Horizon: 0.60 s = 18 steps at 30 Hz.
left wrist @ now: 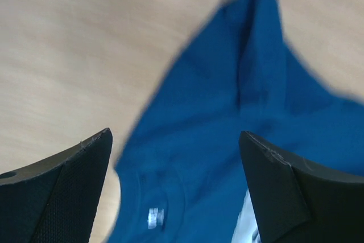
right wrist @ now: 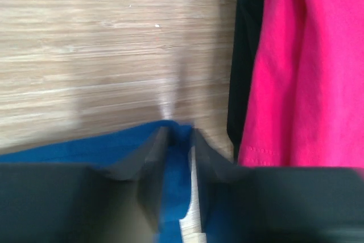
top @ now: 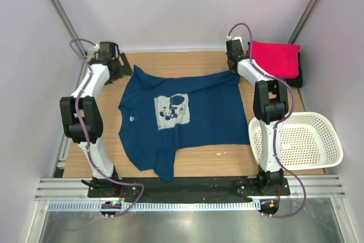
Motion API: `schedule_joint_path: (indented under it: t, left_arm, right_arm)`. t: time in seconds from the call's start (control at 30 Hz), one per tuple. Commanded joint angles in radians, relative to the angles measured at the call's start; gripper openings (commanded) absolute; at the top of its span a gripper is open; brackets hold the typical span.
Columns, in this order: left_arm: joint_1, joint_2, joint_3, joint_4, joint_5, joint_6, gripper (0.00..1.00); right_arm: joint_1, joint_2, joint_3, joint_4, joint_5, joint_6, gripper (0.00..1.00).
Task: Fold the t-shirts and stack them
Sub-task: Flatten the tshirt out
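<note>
well, the left gripper (left wrist: pixel 175 135) stands wide, nothing between its fingers, hovering over the collar and far sleeve of the navy t-shirt (top: pixel 182 112). the right gripper (right wrist: pixel 179 131) is at a narrow slit with the shirt's blue far hem corner in it; whether it pinches the cloth i cannot tell. the shirt lies spread print-up in the middle of the table (top: pixel 187 61), collar to the left. just right of the right gripper, the pink-red t-shirt (top: pixel 276 58) sits folded on the black t-shirt (top: pixel 300 75) at the far right corner. a white basket (top: pixel 327 140) stands near-right.
</note>
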Motion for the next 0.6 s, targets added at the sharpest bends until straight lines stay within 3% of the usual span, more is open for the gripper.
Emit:
schedule_joint_path:
  t: [0.0, 0.07, 0.17, 0.3, 0.4, 0.5, 0.57]
  left_arm:
    - [-0.089, -0.202, -0.187, -0.024, -0.015, -0.113, 0.93]
    - [-0.12, -0.269, -0.318, -0.024, -0.018, -0.18, 0.92]
    - [-0.17, -0.397, -0.47, -0.01, -0.021, -0.262, 0.92]
    - [-0.201, -0.544, -0.647, 0.063, -0.013, -0.392, 0.88]
    - [-0.201, -0.576, -0.727, 0.118, 0.023, -0.432, 0.81]
    - [-0.201, -0.558, -0.787, 0.146, 0.1, -0.461, 0.61]
    - [-0.21, -0.526, -0.816, 0.154, 0.137, -0.472, 0.54]
  right_arm:
    - [-0.004, 0.032, 0.131, -0.134, 0.008, 0.026, 0.36]
    - [-0.004, 0.031, 0.192, -0.228, -0.023, 0.034, 0.58]
    - [-0.001, -0.049, 0.173, -0.32, -0.168, 0.109, 0.68]
    - [0.051, -0.273, -0.072, -0.195, -0.312, 0.167, 0.83]
    - [0.122, -0.379, -0.18, -0.147, -0.377, 0.216, 0.85]
    - [0.218, -0.423, -0.253, -0.141, -0.371, 0.259, 0.85]
    - [0.265, -0.434, -0.327, -0.106, -0.376, 0.3, 0.85]
